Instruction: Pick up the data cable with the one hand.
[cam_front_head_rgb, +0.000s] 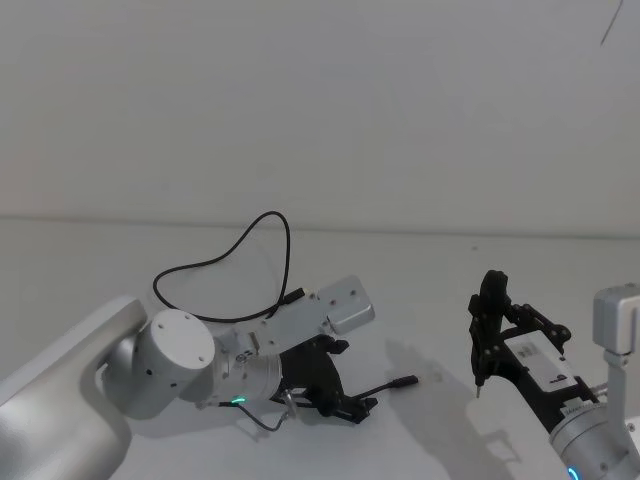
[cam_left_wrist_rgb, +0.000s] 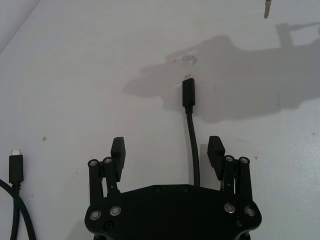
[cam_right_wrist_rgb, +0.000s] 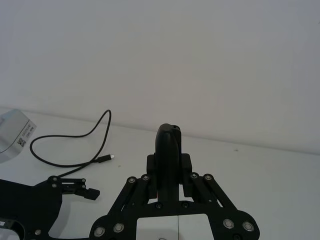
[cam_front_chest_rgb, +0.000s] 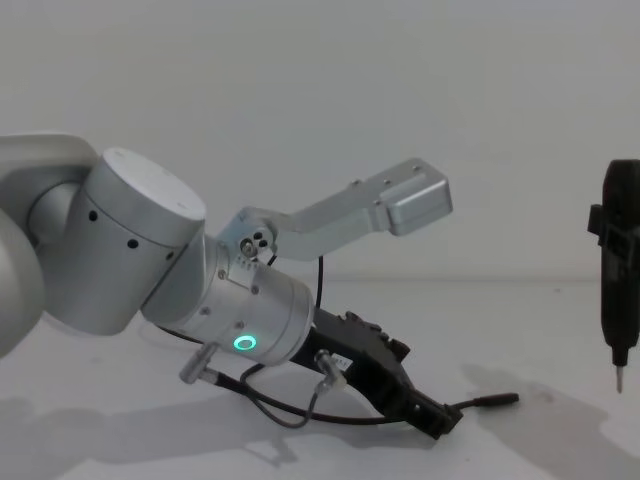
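Observation:
The data cable (cam_front_head_rgb: 287, 250) is a thin black cord looping across the white table behind my left arm. One plug (cam_front_head_rgb: 404, 382) lies just ahead of my left gripper (cam_front_head_rgb: 355, 405). In the left wrist view that gripper (cam_left_wrist_rgb: 166, 150) is open and low over the table. The cord (cam_left_wrist_rgb: 193, 145) runs between its fingers (cam_left_wrist_rgb: 118, 149), close to the one in the picture's right half, and the plug (cam_left_wrist_rgb: 188, 92) lies beyond the tips. The other plug (cam_left_wrist_rgb: 15, 167) lies off to the side. In the chest view the gripper (cam_front_chest_rgb: 432, 418) is tilted down beside the plug (cam_front_chest_rgb: 495, 400).
My right gripper (cam_front_head_rgb: 487, 330) stands to the right, shut on a black stick-like tool (cam_right_wrist_rgb: 169, 145) whose pin tip (cam_front_chest_rgb: 620, 380) hangs above the table. A silver camera bracket (cam_front_head_rgb: 340, 305) juts from the left wrist. The white table (cam_front_head_rgb: 450, 260) ends at a plain wall.

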